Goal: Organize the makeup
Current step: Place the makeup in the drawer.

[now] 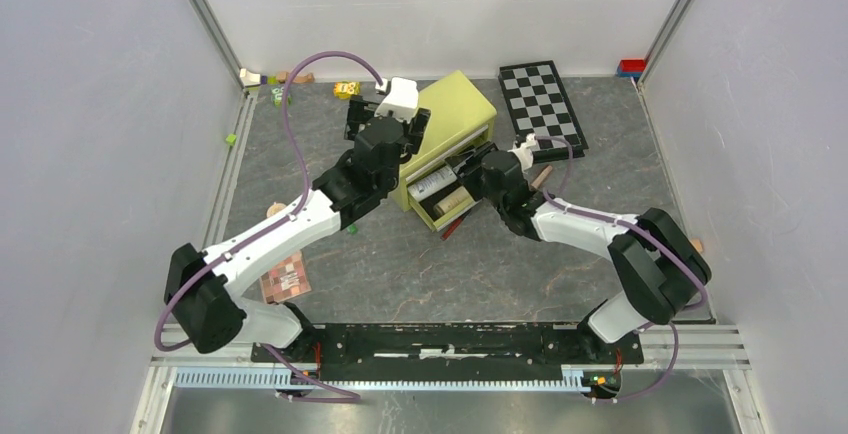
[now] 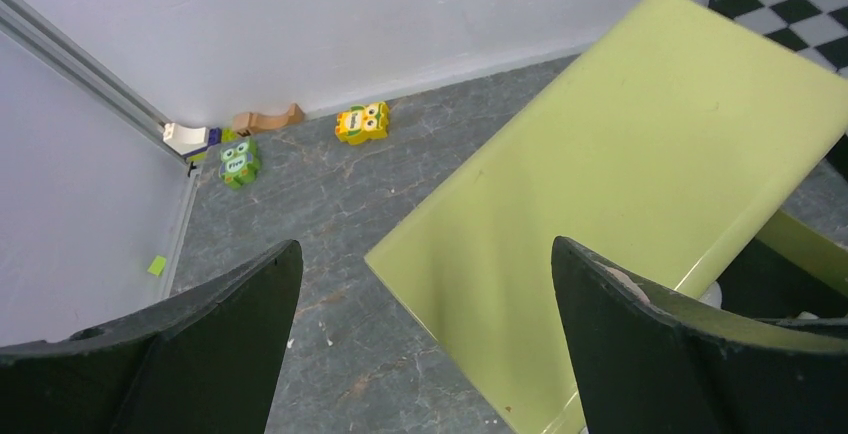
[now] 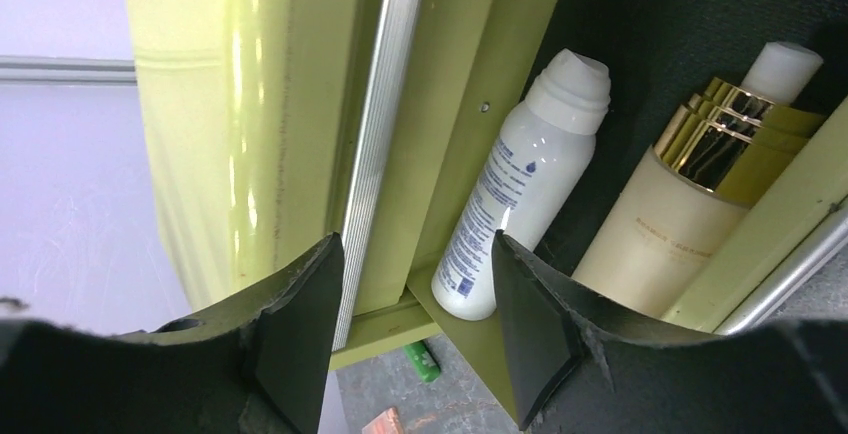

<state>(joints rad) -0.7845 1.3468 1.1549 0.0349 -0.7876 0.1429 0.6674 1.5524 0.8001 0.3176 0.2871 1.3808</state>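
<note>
A yellow-green drawer box (image 1: 455, 114) stands mid-table with its lower drawer (image 1: 432, 216) pulled out. In the drawer lie a white tube (image 3: 520, 184) and a beige gold-capped bottle (image 3: 670, 224). My right gripper (image 3: 415, 304) is open at the drawer's right end; the drawer wall runs between its fingers and the white tube lies just past the right finger (image 3: 535, 324). A red stick (image 1: 452, 226) pokes out at the drawer's front. My left gripper (image 2: 425, 284) is wide open and holds nothing, hovering over the box's left corner (image 2: 620, 144). A square pink-brown eyeshadow palette (image 1: 285, 277) lies beside the left arm.
A black-and-white checkerboard (image 1: 543, 104) lies at the back right. Yellow (image 2: 362, 122) and green (image 2: 238, 162) toy blocks sit by the back wall. A small green block (image 3: 422, 359) lies on the floor below the drawer. Grey walls close in on both sides.
</note>
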